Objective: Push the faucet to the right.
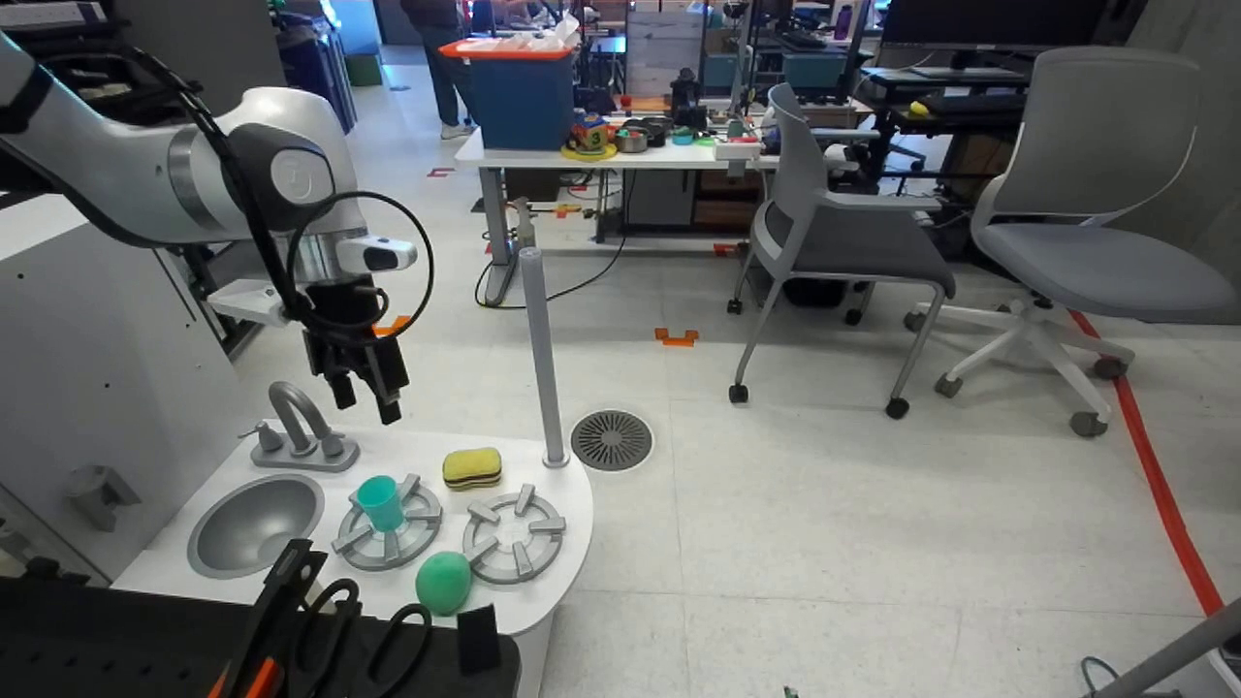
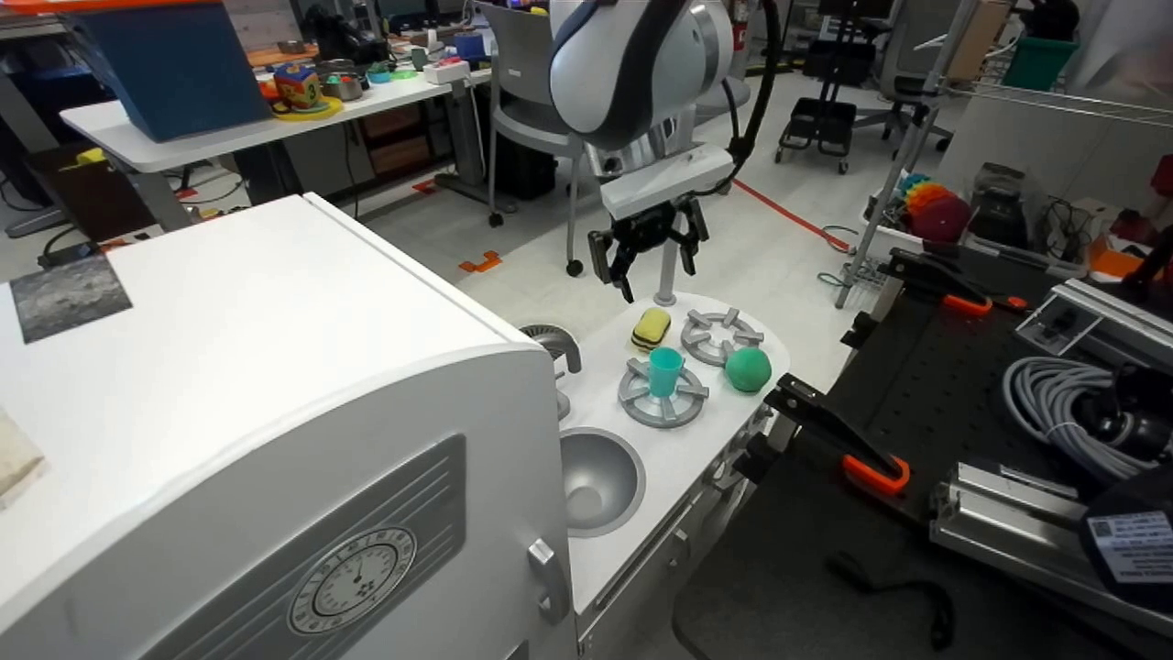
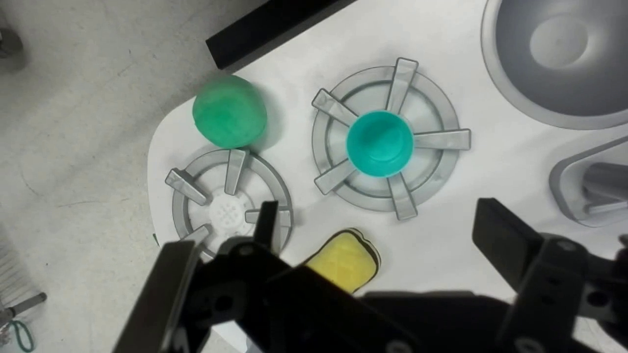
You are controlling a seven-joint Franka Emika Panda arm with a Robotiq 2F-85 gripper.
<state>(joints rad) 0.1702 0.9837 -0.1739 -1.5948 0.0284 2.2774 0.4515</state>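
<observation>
The silver-grey faucet (image 1: 302, 444) has an arched spout and a short base with a small handle on each side. It stands behind the round sink bowl on the white toy counter. In an exterior view the white cabinet hides part of the faucet, and its spout (image 2: 561, 346) shows beside the edge. In the wrist view only part of the faucet base (image 3: 569, 189) shows at the right edge. My gripper (image 1: 366, 402) is open and empty, pointing down above the counter's back edge, apart from the faucet. Its jaws (image 3: 377, 211) are wide apart in the wrist view.
The sink bowl (image 1: 218, 528) is set in the counter. A teal cup (image 1: 380, 504) stands on one burner (image 1: 427, 528). A second burner (image 1: 514, 538), yellow sponge (image 1: 472, 465), green ball (image 1: 444, 584) and upright grey post (image 1: 541, 359) are nearby. A white cabinet (image 2: 275, 302) flanks the sink.
</observation>
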